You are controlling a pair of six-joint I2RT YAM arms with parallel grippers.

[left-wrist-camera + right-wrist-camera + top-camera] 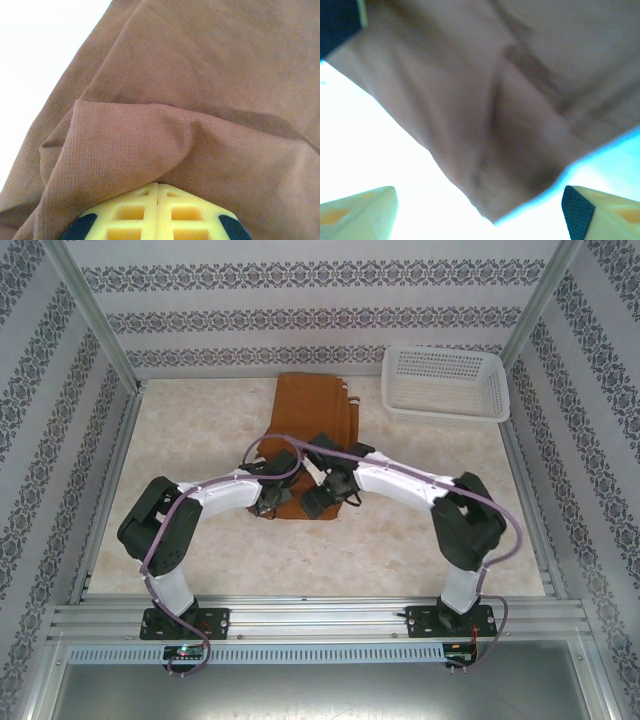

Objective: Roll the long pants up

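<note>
left gripper closed on a raised fold at the near hem of the long pants, right gripper at its 3 o'clock, jaws wide apart over the hem corner, holding nothing, pants lying folded on the counter toward 12 o'clock, white mesh basket at 1 o'clock

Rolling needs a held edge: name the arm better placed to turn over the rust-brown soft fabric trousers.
Left, probably. The left jaws are shut on a turned-up fold of the rust-brown fabric trousers; the right jaws stand open, with the cloth's corner ahead of them, ungripped.
</note>
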